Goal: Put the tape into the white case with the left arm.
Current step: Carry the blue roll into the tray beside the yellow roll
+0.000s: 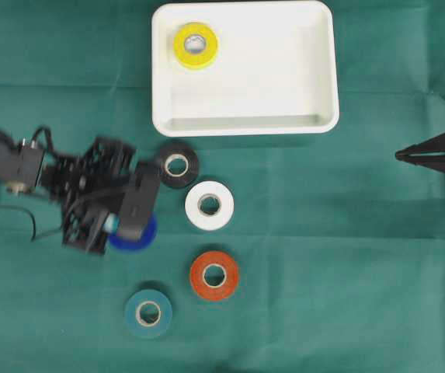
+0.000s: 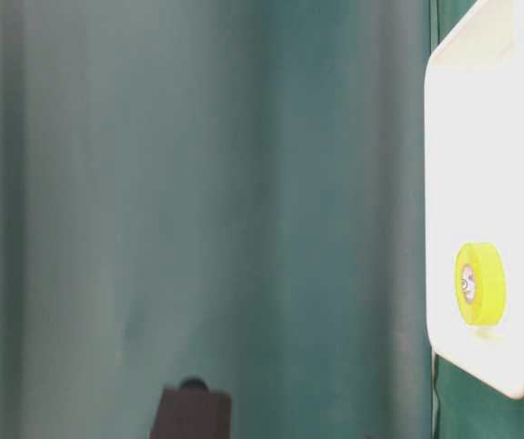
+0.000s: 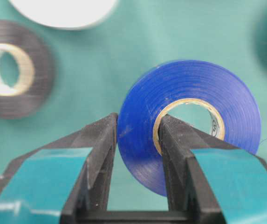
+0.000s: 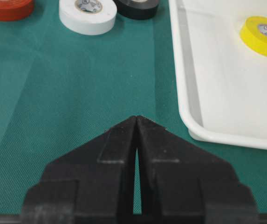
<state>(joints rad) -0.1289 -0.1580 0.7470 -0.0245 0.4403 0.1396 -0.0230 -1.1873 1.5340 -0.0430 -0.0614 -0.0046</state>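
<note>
Green cloth covers the tabletop [image 1: 346,256]. From overhead, your left end effector [image 1: 133,225] sits at the left, over the blue tape [image 1: 137,235], which shows only as a blue edge beneath it. The white case [image 1: 245,124] lies farther up, well apart, with a yellow roll [image 1: 196,45] already lying flat inside. Black, white, orange and teal rolls rest flat on the cloth nearby. The right end effector [image 1: 408,155] waits at the right edge.

The table-level view shows the case [image 2: 518,110], the yellow roll [image 2: 479,283] and a dark part of the robot at the bottom edge.

In the left wrist view, one finger [image 3: 100,154] is outside the blue tape [image 3: 189,93] and the other through its core, pinching the wall; that likely gives a firm carry. The roll looks tilted, its hole facing partly toward the camera.

In the right wrist view, the right end effector [image 4: 136,123] is closed on nothing.
</note>
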